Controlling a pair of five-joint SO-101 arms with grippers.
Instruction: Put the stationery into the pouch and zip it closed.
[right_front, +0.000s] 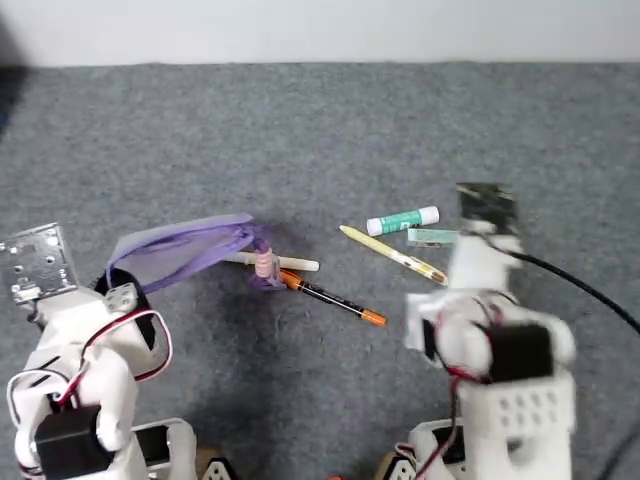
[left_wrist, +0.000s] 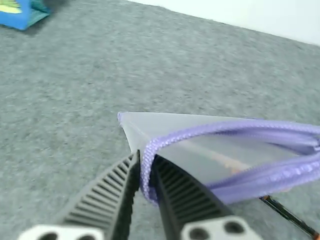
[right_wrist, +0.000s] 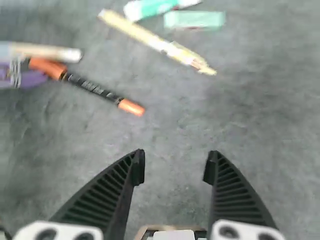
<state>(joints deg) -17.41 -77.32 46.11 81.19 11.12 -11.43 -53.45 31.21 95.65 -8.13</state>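
Grey carpet-textured counter, pale wall along the far edge. Your left gripper (left_wrist: 145, 175) is clamped nearly shut on the zipper edge at one corner of the translucent purple zip pouch (right_front: 180, 250), holding that end lifted. The pouch mouth points toward the stationery.

Your right gripper (right_wrist: 172, 167) is part open, holds nothing and hovers over bare counter.

Key relation: the black pen with orange ends (right_front: 330, 297) lies ahead of the right gripper and off toward the pouch side. Its long axis runs diagonally across the gripper's line, one orange end near the pouch mouth and the other nearer your gripper. A white pen (right_front: 285, 263) lies at the pouch mouth; whether its tip is inside, cannot tell.

Farther from the pouch:
- a yellow pencil (right_front: 393, 254), lying diagonally
- a green glue stick with white cap (right_front: 402, 221)
- a flat green eraser-like block (right_front: 432, 237), just beside the glue stick

The right arm is nearer to all the loose items, and the left is busy with the pouch, so picking falls to your right.

Writing: print on the black pen and glue stick is too blurred to read.
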